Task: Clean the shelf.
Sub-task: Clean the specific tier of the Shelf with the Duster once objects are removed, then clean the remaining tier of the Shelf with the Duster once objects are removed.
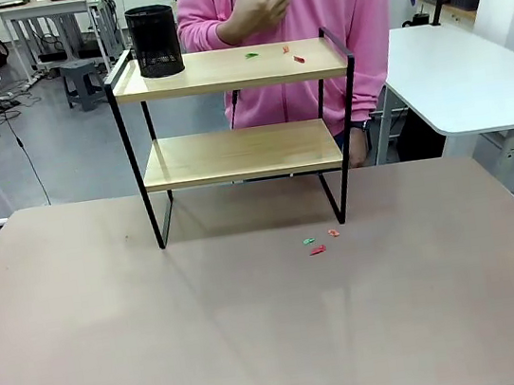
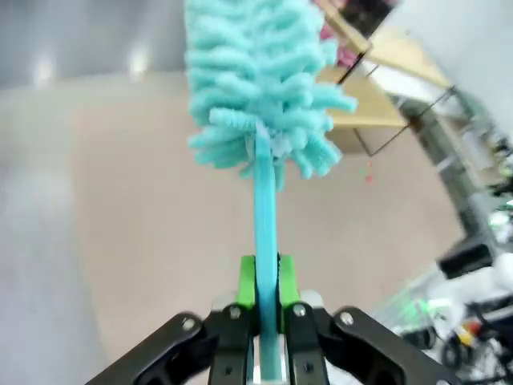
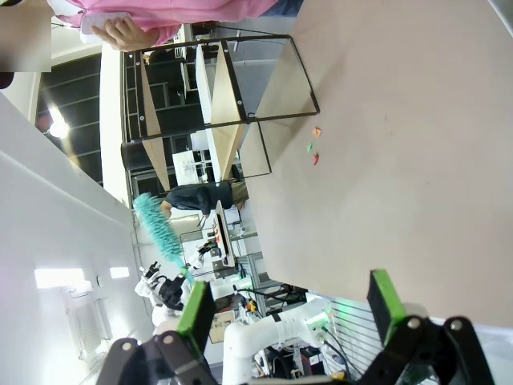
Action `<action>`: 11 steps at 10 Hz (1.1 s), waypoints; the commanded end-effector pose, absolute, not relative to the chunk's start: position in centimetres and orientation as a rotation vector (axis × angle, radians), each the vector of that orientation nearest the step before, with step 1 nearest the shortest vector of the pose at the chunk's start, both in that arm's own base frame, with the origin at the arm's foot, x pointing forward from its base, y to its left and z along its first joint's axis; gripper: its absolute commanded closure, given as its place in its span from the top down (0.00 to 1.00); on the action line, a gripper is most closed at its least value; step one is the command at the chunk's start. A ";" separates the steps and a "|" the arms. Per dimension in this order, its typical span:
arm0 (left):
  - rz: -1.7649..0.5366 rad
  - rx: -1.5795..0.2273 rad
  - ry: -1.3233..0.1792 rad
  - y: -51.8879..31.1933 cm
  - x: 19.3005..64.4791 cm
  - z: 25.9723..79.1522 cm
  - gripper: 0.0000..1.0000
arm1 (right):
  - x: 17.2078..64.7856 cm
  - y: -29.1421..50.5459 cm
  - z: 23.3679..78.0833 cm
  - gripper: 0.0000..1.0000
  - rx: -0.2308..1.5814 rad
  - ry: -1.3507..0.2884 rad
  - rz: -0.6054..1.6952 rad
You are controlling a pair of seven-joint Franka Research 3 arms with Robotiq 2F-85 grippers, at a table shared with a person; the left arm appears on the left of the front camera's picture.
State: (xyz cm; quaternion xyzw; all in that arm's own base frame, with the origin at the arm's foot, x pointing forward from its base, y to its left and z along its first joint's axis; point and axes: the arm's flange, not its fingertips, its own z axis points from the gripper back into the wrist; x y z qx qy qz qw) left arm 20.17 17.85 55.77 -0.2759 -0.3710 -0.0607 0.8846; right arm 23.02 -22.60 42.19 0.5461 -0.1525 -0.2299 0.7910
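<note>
**Light-wood shelf awaiting the duster**

The shelf (image 1: 242, 153) is stood at the far side of the table (image 1: 259, 345), just in front of the person (image 1: 355, 6). Its two pale boards are carried in a thin black frame. The upper board is littered with red and green scraps (image 1: 293, 54) near its right end, and a black mesh pen cup (image 1: 154, 41) is set at its left end. Similar bits (image 1: 318, 244) are seen on the table by the right front leg. A fluffy teal duster (image 2: 260, 96) is clamped by its handle in the left gripper (image 2: 267, 282), presumably so that the top board can be swept. The right gripper (image 3: 290, 306) is spread wide, with nothing held.
</note>
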 end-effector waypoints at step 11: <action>-0.058 -0.570 -0.529 15.5 23.9 52.4 0.12 | 22.9 -22.5 42.2 1.00 1.172 -0.343 -0.471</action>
